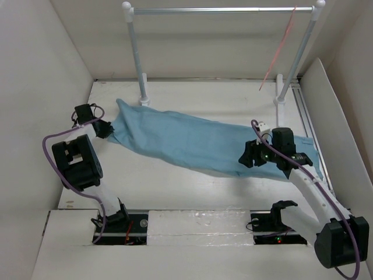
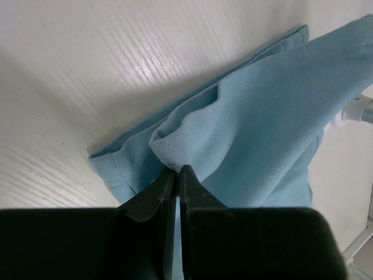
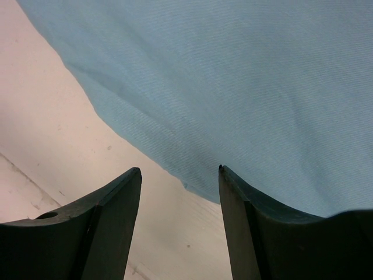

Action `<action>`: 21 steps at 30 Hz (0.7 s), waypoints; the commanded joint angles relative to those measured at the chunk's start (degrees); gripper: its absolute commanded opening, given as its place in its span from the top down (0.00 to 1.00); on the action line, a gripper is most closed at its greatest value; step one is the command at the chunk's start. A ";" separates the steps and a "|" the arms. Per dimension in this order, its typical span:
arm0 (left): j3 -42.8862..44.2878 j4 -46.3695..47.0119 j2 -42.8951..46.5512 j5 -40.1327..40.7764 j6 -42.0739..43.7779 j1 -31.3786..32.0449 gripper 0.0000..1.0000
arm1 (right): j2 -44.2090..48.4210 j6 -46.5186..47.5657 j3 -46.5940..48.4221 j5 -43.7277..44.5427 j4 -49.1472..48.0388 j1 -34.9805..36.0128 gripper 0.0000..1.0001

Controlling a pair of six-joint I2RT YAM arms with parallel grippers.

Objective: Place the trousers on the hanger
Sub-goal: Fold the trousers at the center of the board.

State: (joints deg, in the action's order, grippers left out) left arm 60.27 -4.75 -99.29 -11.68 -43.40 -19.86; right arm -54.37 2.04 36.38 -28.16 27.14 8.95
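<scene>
The light blue trousers [image 1: 192, 140] lie flat across the table from back left to right. My left gripper [image 1: 106, 129] sits at their left end. In the left wrist view it [image 2: 176, 170] is shut on a raised fold of the trousers [image 2: 262, 128], with blue cloth showing between the black fingers. My right gripper [image 1: 249, 156] hovers over the near edge of the cloth toward the right end. In the right wrist view it [image 3: 180, 169] stands open over the hem of the trousers [image 3: 233, 76] with nothing between its fingers. The thin pink hanger [image 1: 278, 52] hangs from the rail's right end.
A silver rail [image 1: 221, 10] on two white-knobbed posts [image 1: 135, 52] spans the back of the table. White walls close in left, back and right. A metal track [image 1: 309, 116] runs along the right side beside a leaning white panel [image 1: 329, 116].
</scene>
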 commanded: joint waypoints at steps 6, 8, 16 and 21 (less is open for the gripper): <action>1.87 -2.18 16.31 4.91 0.86 -0.89 1.00 | -1.00 -1.87 -0.35 0.48 -7.00 2.65 0.39; 1.96 -3.86 17.98 9.12 1.64 -0.89 1.00 | -1.88 -1.95 0.09 0.30 -7.62 3.27 0.39; -8.06 -5.61 12.98 13.43 2.26 -4.58 0.87 | -4.34 -0.90 2.81 0.56 -6.84 4.50 0.39; -7.89 -4.65 13.06 14.58 4.19 -5.10 0.56 | -4.34 0.94 4.22 0.83 -4.73 4.50 0.39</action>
State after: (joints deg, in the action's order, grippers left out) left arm 51.48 -10.79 -89.27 0.95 -40.91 -24.77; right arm -59.00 1.26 37.56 -27.40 22.92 12.88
